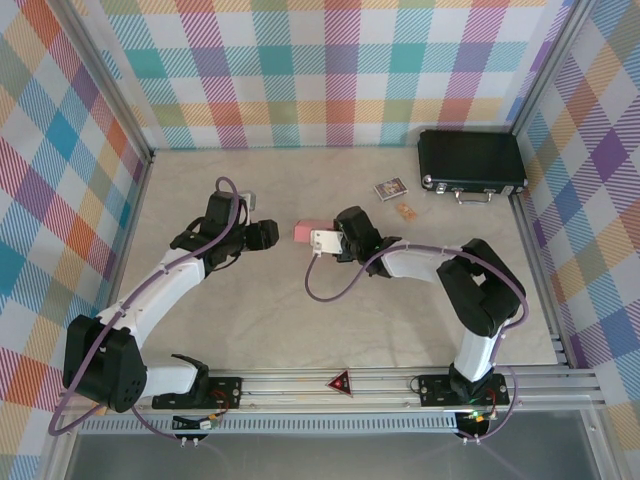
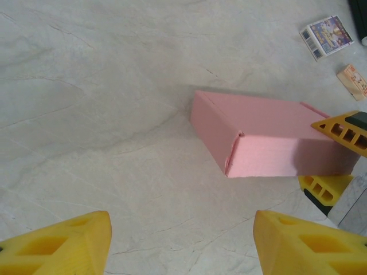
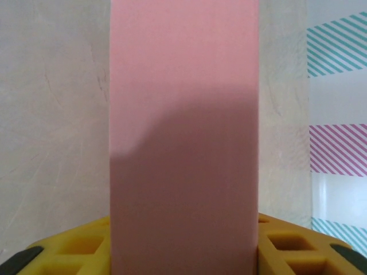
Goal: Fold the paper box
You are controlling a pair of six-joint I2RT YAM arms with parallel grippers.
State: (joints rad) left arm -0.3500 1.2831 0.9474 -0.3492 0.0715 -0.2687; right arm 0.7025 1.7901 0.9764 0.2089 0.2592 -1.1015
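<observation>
Right wrist view: right gripper [image 3: 183,245] pinching end of pink paper box [image 3: 183,114], jaws against both sides. Left wrist view: left gripper [image 2: 183,246] spread, empty; box just ahead, apart.

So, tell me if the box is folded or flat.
Folded: the box is a closed block with top and side walls, one corner seam gaping.

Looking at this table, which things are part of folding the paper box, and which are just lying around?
Part of the job:
- paper box
- right gripper, closed on the box's end
- left gripper, open, facing the box

Just lying about, far right of the table:
- black case
- printed card
- small tan packet
</observation>
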